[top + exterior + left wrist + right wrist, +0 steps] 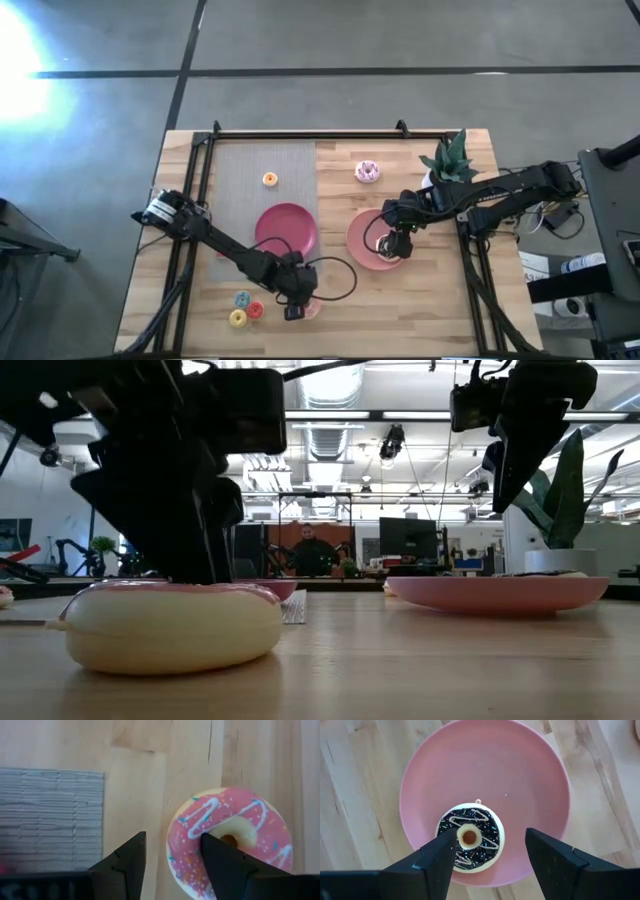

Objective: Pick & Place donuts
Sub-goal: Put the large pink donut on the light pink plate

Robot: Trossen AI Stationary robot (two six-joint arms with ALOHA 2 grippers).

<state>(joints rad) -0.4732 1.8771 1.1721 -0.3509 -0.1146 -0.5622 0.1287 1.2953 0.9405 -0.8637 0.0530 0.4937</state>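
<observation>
I am looking at a light wooden table point(420, 300) on a grey concrete floor, with an open workshop and a seated person point(314, 552) far behind it in the low view. My left gripper point(170, 857) is down at the near edge of the table, fingers pointing at the surface and parted a little: 1 finger sits on the pink-iced donut point(231, 840) right at its hole, the other stands on bare wood just beside the rim, so it straddles 1 side of the ring without closing on it. That arm runs in a long low diagonal from its base at the left edge, across the grey mat point(262, 175), to the donut. Just to its left lie 3 tiny donuts point(245, 309), blue, red and yellow. My right gripper point(490, 850) hangs over the right pink plate point(530, 775), fingers spread wide and empty, with the chocolate donut point(470, 840) lying flat on the plate below them, nearer 1 finger than the other. The right arm reaches in from the right edge, elbow folded beside the potted plant point(448, 160). Farther off, a second pink plate point(288, 228) sits at the mat's edge, a tiny orange donut point(269, 179) rests on the mat, and a pink-white sprinkled donut point(367, 171) lies near the back rail.
</observation>
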